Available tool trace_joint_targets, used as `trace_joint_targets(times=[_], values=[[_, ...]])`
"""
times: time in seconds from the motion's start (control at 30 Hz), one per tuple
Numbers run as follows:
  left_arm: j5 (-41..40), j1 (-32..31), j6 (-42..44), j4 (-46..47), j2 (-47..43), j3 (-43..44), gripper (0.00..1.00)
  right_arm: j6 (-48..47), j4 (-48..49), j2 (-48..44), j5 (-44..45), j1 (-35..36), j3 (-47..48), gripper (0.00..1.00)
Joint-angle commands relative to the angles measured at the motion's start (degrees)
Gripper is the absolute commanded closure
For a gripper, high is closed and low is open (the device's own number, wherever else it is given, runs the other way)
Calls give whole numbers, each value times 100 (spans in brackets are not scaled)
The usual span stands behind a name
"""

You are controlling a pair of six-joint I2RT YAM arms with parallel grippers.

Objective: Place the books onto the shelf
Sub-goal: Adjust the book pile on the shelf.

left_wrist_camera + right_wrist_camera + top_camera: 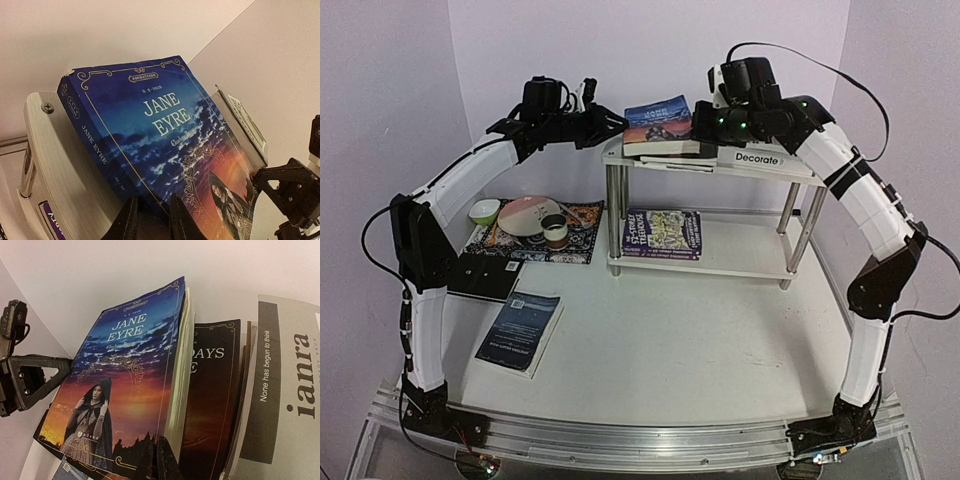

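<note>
Reading the top view first: we're partway. On the shelf point(750, 255), the top board carries Decorate point(757, 158) plus a stack with Jane Eyre point(658, 116) uppermost, and a purple book point(663, 235) lies on the lower board. Out on the table are a blue book point(520, 330) and a flat black book point(485, 275) just beside the placemat point(582, 238), so we judge at least two to go. The left gripper point(604, 122) sits at Jane Eyre's left edge and the right gripper point(705, 122) at its right; jaws are unreadable from here. Left wrist: Jane Eyre lies on the top board, its near corner running down between the left fingers point(128, 220), which stand narrow about it. We can't tell whether they actually pinch it, as the contact is cut off at the frame bottom. Right wrist: the right fingers point(159, 460) are clenched together at Jane Eyre's page edge, gripping nothing we can see. Beside it sits a dark book point(212, 400) with only "DAYS" legible, then janra point(295, 375), both cropped. The stack count under Jane Eyre is hidden in all views.
</note>
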Motion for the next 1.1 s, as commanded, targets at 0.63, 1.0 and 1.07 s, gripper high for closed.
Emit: trace_joint_targets(times=[0.63, 1.0, 1.07], values=[[444, -401, -7, 371, 167, 451, 85, 278, 47, -1016, -99, 52, -894, 100], [393, -465, -60, 450, 404, 736, 85, 318, -22, -1186, -19, 60, -1154, 100], [386, -464, -65, 468, 475, 824, 85, 328, -22, -1194, -11, 62, -1155, 100]])
